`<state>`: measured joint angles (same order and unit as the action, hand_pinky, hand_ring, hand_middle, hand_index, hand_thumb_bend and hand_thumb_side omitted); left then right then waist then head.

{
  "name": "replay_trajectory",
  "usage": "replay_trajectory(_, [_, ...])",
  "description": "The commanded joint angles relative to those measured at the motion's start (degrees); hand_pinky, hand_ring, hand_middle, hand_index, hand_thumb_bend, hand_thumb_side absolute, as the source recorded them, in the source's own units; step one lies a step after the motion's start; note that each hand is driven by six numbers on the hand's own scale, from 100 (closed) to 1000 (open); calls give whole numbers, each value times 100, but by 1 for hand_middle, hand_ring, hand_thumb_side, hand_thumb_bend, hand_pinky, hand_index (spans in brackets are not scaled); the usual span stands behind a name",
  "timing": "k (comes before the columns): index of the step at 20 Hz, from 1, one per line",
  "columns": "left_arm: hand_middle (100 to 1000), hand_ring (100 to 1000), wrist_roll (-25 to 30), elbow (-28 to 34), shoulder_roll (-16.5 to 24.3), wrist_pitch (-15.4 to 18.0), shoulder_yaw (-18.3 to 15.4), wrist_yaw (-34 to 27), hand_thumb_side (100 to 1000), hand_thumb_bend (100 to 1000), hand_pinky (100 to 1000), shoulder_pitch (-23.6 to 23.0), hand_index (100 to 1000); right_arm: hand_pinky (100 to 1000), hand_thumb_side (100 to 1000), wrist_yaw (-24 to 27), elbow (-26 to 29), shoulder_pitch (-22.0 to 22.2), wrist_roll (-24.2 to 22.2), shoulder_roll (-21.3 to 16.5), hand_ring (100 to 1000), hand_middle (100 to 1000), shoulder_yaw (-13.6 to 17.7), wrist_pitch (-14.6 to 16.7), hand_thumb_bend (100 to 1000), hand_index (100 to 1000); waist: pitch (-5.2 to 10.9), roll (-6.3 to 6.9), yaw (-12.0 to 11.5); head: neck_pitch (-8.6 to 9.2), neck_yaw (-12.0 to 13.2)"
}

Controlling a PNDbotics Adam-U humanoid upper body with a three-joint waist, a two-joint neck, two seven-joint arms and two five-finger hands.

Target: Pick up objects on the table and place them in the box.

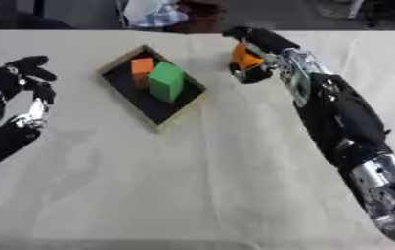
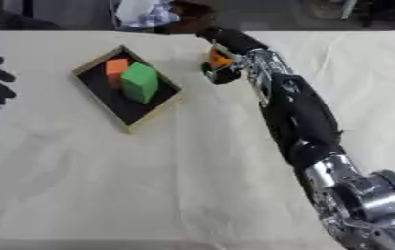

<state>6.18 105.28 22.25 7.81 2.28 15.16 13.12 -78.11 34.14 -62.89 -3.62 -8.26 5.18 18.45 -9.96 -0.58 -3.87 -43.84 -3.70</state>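
Right hand open around an orange object — beside the box.

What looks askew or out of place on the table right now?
Only the box: it sits turned diagonally to the table edges. The green block and orange block stand inside it. Another orange object is between the right hand's open fingers. Nothing spilled.

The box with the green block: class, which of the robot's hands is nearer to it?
Right. The right hand, open around an orange object, sits just beyond the box on its right; the left hand is held raised farther off near the table's left edge.
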Motion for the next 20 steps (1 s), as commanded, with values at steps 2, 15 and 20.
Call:
replay_trajectory(2, [635,575,13,86,33,13,14,28,613,100,720,34,872,898,186,-522,-85,-201,357,-70,951,961,197,-516,100,1000,30,-51,-41,-27,-45])
replay_trajectory(15, [630,572,81,71,-36,30,85,43,626,100,720,54,873,881,213,-704,-570,-145,429,-90,929,915,466,-1504,100,1000,-23,-56,-169,-27,-119])
replay_trajectory(20, [627,570,75,57,-73,13,96,53,626,100,718,34,873,826,218,-838,-634,-63,718,-78,862,746,482,-1877,100,1000,-29,-36,-199,-16,-128])
